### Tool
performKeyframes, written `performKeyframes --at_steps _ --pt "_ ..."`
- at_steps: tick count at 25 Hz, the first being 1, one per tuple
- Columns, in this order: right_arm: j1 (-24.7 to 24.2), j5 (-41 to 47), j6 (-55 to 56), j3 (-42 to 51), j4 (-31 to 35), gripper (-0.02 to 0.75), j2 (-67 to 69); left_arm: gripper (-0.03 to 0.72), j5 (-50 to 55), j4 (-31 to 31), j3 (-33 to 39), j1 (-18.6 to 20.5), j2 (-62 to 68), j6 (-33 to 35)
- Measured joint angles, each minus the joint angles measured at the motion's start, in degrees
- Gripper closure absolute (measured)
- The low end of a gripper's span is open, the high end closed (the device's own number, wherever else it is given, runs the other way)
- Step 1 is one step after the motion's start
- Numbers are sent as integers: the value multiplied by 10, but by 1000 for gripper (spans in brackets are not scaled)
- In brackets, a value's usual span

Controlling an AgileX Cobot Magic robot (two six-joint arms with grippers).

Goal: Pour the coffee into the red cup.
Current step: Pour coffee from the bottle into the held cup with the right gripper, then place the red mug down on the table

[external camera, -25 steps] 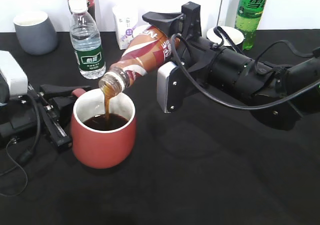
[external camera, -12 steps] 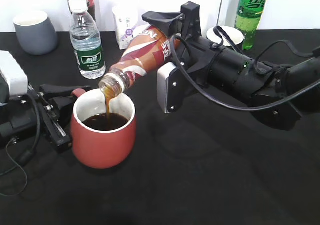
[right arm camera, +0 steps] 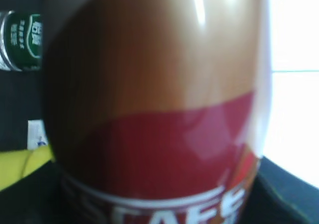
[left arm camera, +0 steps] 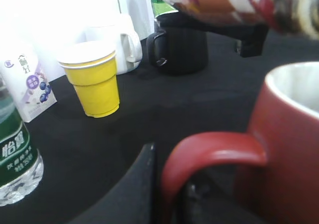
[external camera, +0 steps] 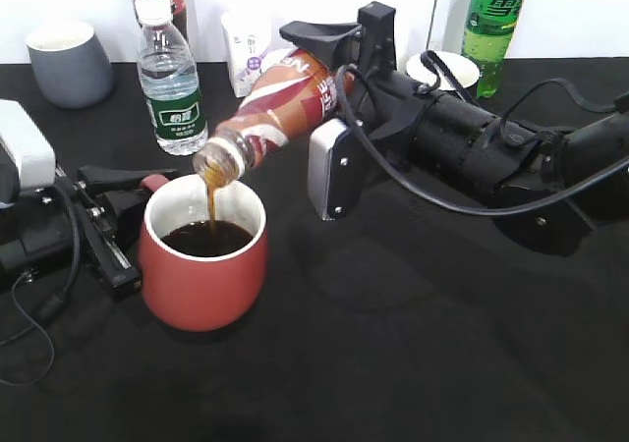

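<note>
The coffee bottle (external camera: pixel 280 103) with its brown, red and white label is tilted mouth-down over the red cup (external camera: pixel 201 275). A thin brown stream falls from its mouth into the cup, which holds dark coffee. My right gripper (external camera: pixel 329 79) is shut on the bottle, whose label fills the right wrist view (right arm camera: pixel 154 109). My left gripper (external camera: pixel 138 192) is shut on the red cup's loop handle (left arm camera: pixel 209 157). The cup is held upright a little above the black table. The bottle crosses the top of the left wrist view (left arm camera: pixel 234 0).
A clear water bottle (external camera: pixel 170 79), a grey cup (external camera: pixel 69 64), a small carton (external camera: pixel 246 49) and a green soda bottle (external camera: pixel 496 20) stand along the back. The left wrist view shows a yellow paper cup (left arm camera: pixel 94 79), a white mug (left arm camera: pixel 119 40) and a black mug (left arm camera: pixel 182 50).
The bottle has kept the same tilt, its mouth still over the cup. The stream keeps running into the cup. The left gripper and the cup have not moved.
</note>
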Motion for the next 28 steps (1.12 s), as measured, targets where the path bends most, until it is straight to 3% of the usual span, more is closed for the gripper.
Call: performKeyframes --at_steps 9,12,18,21,26,28 --pt "0 -1 86 0 0 203 0 615 0 -1 0 0 0 0" --pt "0 -1 205 0 0 203 0 615 -3 -6 0 0 0 0" --pt "0 -1 565 0 1 203 0 615 -3 -44 0 0 0 0" --pt "0 -1 682 0 2 203 0 614 -3 -112 0 0 0 0" --pt "0 -1 694 0 4 203 0 615 -3 -317 1 3 0 22" --pt "0 -1 694 0 10 203 0 615 -3 -369 1 24 0 29"
